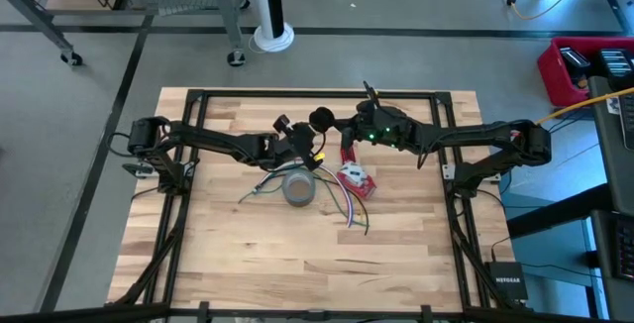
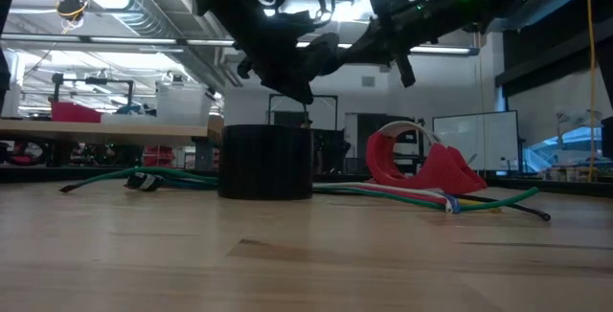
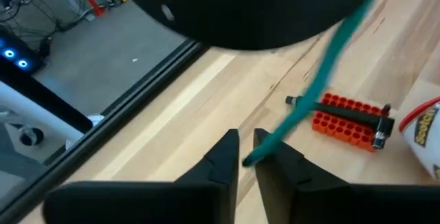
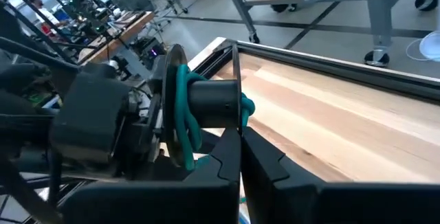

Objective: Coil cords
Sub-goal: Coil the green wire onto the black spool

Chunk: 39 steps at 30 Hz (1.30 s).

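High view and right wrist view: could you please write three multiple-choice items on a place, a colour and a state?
1. Where is the grey tape roll? A mid table, beside the red dispenser; B on the floor; C at a corner.
2. The cord on the dark spool is: A red; B green; C white.
3. The right tool is: A wide open; B shut; C out of view.
A: the high view shows it there. B: green turns wrap the spool. B: its fingers stand together.
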Available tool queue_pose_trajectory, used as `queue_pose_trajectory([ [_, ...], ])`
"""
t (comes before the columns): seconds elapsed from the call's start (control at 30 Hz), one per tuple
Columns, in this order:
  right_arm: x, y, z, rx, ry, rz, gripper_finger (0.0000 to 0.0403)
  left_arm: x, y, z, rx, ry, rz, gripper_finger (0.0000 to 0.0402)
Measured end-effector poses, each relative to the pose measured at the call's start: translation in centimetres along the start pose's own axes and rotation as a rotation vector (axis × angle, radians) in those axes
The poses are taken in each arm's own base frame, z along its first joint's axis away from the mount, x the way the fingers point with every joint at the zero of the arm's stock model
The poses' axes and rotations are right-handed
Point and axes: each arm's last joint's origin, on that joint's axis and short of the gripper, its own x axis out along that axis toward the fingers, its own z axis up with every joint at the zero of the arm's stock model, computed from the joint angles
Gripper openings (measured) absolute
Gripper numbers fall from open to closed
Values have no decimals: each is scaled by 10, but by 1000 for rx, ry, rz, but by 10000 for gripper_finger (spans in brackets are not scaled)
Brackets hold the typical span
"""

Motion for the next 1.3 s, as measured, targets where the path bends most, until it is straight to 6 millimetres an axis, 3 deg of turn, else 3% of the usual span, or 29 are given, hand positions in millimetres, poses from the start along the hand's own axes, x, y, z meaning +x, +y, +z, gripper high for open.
queue_pose_trajectory([
  [0.27, 0, 0, 0, 0, 10, 13, 3, 0, 0, 0, -38, -4, -1, 102],
  [0.53, 0, 3, 3, 4, -23, 36, 3, 0, 0, 1, -35, -5, -1, 113],
  [0.67, 0, 3, 4, 5, -29, 41, 3, 0, 0, 1, -23, -6, 5, 87],
  [0.87, 0, 3, 4, 5, -29, 41, 3, 0, 0, 1, 14, -9, 17, 12],
  [1.3, -9, 4, 7, 0, 3, 42, 3, -11, 2, -19, 100, 80, 223, 5],
])
